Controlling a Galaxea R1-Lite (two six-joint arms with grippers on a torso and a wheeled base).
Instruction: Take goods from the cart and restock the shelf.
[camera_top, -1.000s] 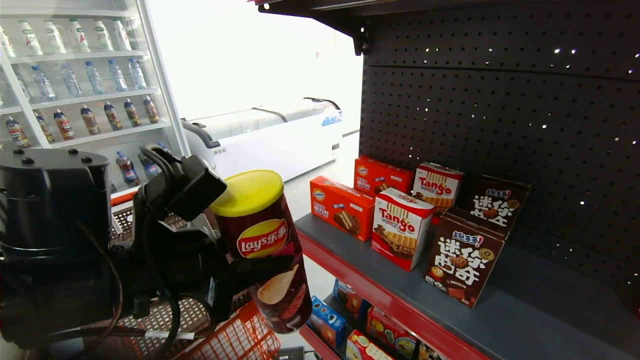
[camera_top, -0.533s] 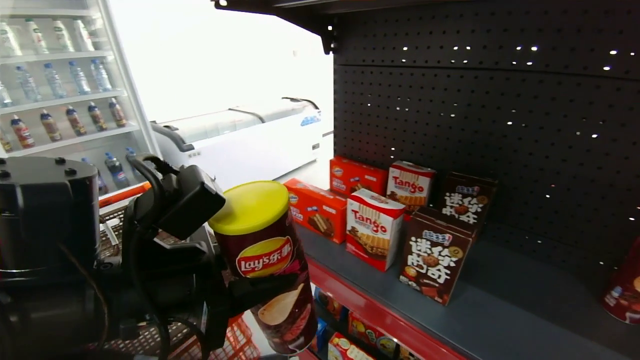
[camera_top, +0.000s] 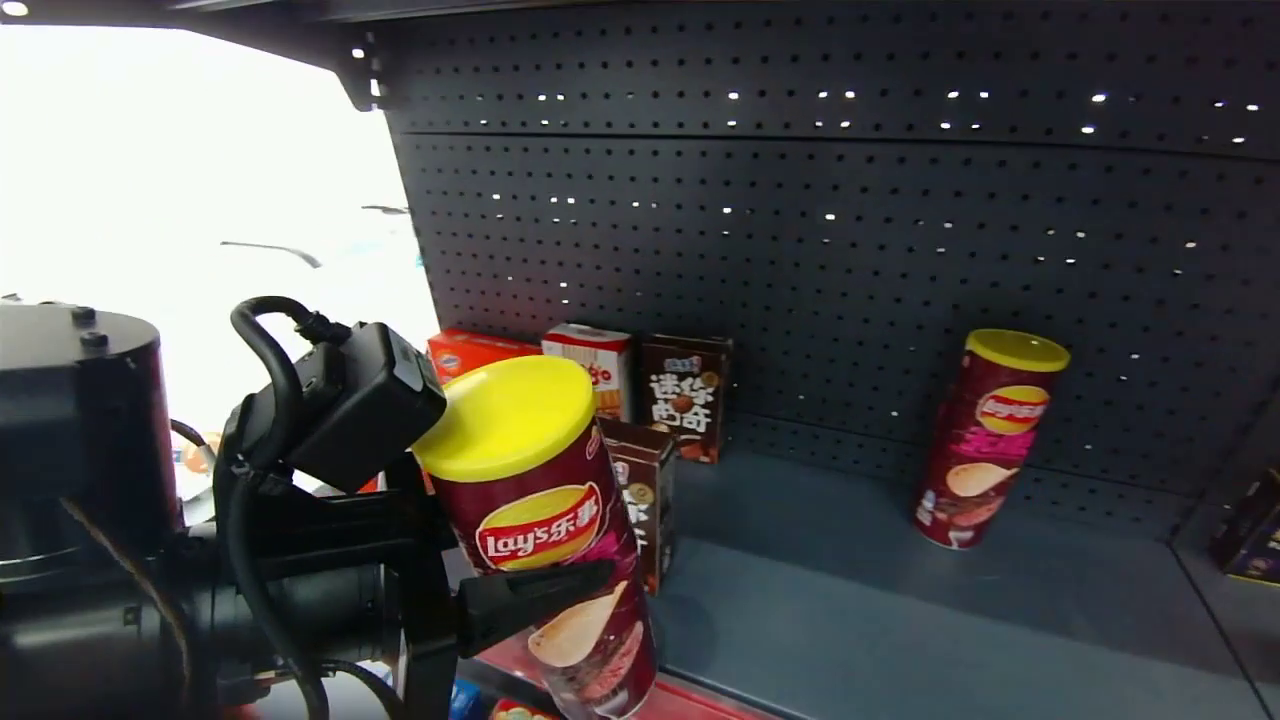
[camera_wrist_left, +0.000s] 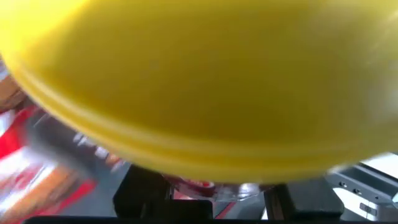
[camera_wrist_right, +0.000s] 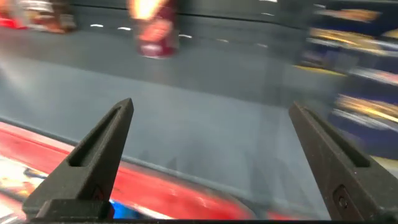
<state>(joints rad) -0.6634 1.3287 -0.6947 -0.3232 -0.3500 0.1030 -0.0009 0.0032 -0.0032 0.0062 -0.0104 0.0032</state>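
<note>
Brown box (camera_top: 645, 495) close behind can (camera_top: 525, 505)

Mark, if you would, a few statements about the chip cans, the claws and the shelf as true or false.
1. The left claw grips a yellow-lidded chip can. True.
2. The right claw is shut on a box. False: it is open and empty.
3. A second can stands on the shelf by the pegboard. True.
4. The second can has a red lid. False: its lid is yellow.
</note>
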